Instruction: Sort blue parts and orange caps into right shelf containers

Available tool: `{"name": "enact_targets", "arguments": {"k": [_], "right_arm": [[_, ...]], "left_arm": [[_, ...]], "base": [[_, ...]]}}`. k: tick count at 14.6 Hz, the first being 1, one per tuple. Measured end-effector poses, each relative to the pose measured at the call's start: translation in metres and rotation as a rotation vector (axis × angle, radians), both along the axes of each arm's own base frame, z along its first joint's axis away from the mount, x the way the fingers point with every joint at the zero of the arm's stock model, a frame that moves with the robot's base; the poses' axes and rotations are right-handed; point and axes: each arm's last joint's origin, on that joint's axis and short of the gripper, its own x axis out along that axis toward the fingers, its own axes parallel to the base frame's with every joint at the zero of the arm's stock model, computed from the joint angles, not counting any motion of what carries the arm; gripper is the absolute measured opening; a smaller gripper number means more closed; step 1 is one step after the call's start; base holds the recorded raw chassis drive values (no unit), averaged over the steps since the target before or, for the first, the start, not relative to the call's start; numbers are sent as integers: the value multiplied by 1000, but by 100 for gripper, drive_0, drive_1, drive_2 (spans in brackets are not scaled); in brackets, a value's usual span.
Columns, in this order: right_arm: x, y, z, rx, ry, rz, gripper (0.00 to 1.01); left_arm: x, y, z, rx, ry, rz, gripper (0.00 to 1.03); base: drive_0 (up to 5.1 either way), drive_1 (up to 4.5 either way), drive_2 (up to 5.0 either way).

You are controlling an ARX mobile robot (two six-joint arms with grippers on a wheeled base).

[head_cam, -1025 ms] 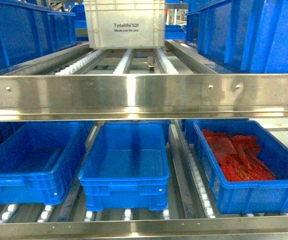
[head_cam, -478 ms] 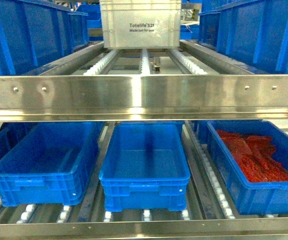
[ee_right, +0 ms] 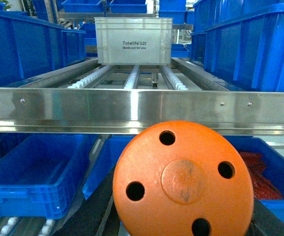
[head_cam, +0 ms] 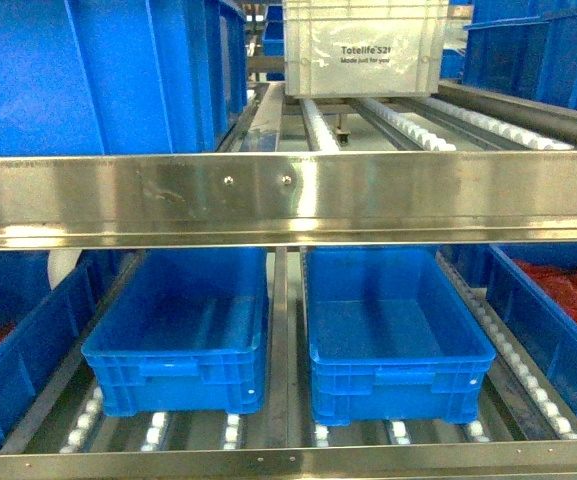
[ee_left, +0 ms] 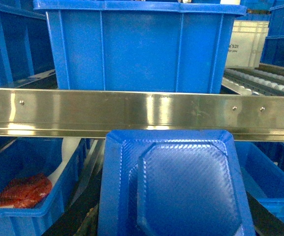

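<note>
Shelf view has slid rightward: two empty blue bins point(head_cam: 288, 330) now centre, red-filled bin point(head_cam: 568, 310) at 3 o'clock. Left hand clamps blue part point(ee_left: 181, 187); right hand clamps orange cap point(ee_right: 183, 182). Robot evidently lining up for drop-off.

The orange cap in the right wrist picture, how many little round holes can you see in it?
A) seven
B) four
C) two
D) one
B: the orange cap shows four dark round holes spaced around its raised middle disc, filling the bottom of the right wrist view.
</note>
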Motion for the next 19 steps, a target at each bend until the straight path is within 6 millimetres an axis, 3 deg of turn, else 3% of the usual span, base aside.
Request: {"name": "enact_targets", "arguments": {"k": [19], "right_arm": [[0, 0, 0, 0, 0, 0, 44]], "left_arm": [[0, 0, 0, 0, 0, 0, 44]], "base": [[0, 0, 0]]}}
